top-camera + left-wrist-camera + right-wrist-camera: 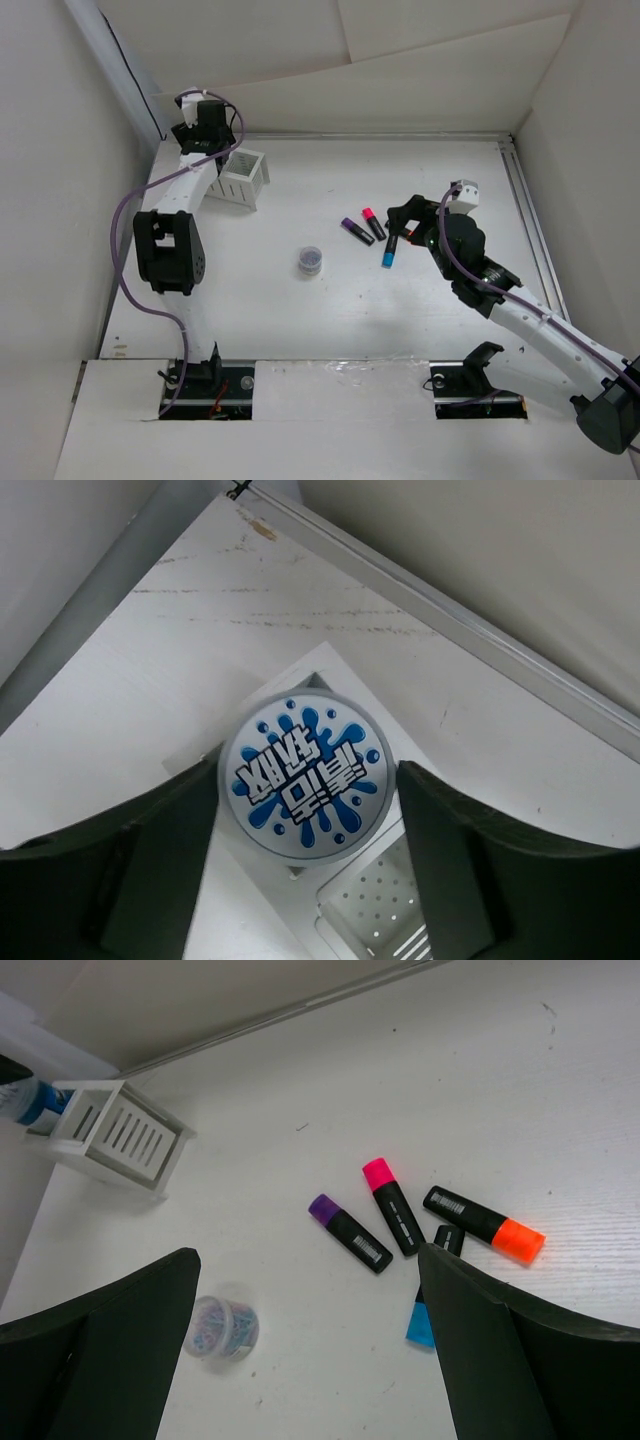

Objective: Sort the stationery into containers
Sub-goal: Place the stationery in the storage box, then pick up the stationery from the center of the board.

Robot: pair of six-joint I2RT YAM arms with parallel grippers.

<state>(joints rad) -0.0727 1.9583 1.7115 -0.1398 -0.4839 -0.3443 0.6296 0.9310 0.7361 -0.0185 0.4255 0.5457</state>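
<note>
A round tub with a blue splash label (303,785) sits over one compartment of the white slatted box (320,905), at the table's back left (243,176). My left gripper (307,770) straddles it, its fingers close on either side, with a thin gap showing at the right finger. The other compartment is empty. Purple (349,1233), pink (392,1205), orange (485,1224) and blue (430,1300) marker pens lie together mid-table. My right gripper (308,1260) hangs open over them (404,224), holding nothing. A small clear tub of coloured clips (311,261) stands to their left.
White walls close in the table on the left, back and right. A metal rail (530,215) runs along the right edge. The left arm's cable loops above the box (225,125).
</note>
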